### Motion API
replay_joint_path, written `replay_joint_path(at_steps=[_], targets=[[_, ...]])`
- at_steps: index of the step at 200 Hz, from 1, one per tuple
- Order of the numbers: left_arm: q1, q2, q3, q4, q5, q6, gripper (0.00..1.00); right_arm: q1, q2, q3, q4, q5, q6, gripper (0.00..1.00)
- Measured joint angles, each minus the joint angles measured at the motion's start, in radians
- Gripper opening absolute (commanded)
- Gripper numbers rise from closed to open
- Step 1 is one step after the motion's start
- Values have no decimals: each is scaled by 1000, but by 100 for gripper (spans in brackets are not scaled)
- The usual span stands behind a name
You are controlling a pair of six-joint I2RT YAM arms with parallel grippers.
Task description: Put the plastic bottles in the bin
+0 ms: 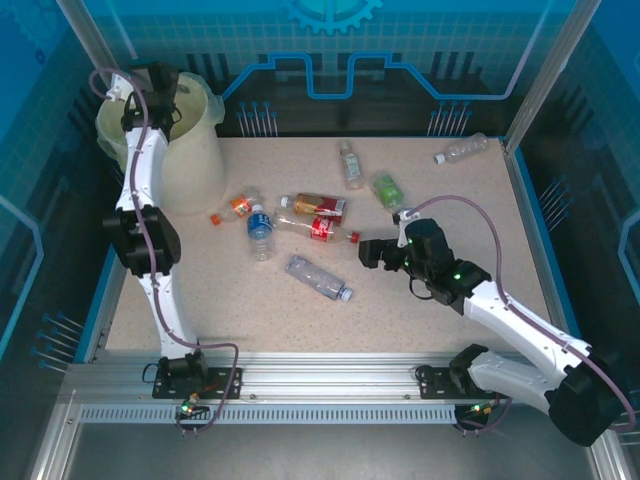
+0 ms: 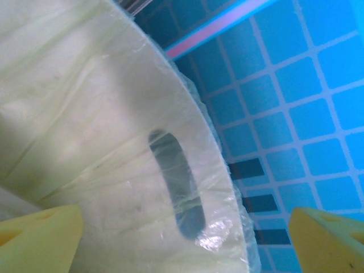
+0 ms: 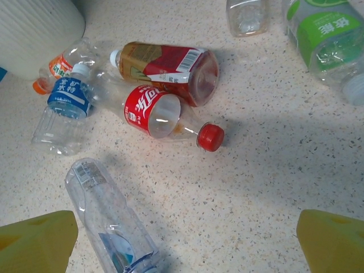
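Plastic bottles [image 1: 260, 232] lie scattered on the speckled surface [image 1: 470, 270]; the bin [image 1: 195, 165] stands at its far-left corner.
The left tool [image 1: 160, 85] hangs over the bin's bagged rim, fingers [image 2: 40, 233] spread wide, holding nothing. The right tool [image 3: 187, 239], likewise released and empty, hovers above a red-labelled bottle [image 3: 151, 111] and a clear bottle [image 3: 108, 216] near mid-surface.

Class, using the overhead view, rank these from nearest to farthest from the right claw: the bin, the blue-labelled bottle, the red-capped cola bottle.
1. Red-capped cola bottle, lying just left of the right claw.
2. Blue-labelled bottle, further left, mid-table.
3. Bin, standing at the far left corner.
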Motion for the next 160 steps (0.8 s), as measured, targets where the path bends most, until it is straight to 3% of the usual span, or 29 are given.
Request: replay_joint_path(at_steps=[78, 117, 160], targets=[[-12, -256, -255, 159, 83, 78, 99, 95, 172, 2, 29, -134, -171, 100], [-42, -418, -451, 253, 205, 138, 99, 180, 335, 61, 18, -190, -296, 100], [-70, -613, -610, 230, 349, 228, 99, 232, 478, 150, 19, -165, -374, 97]])
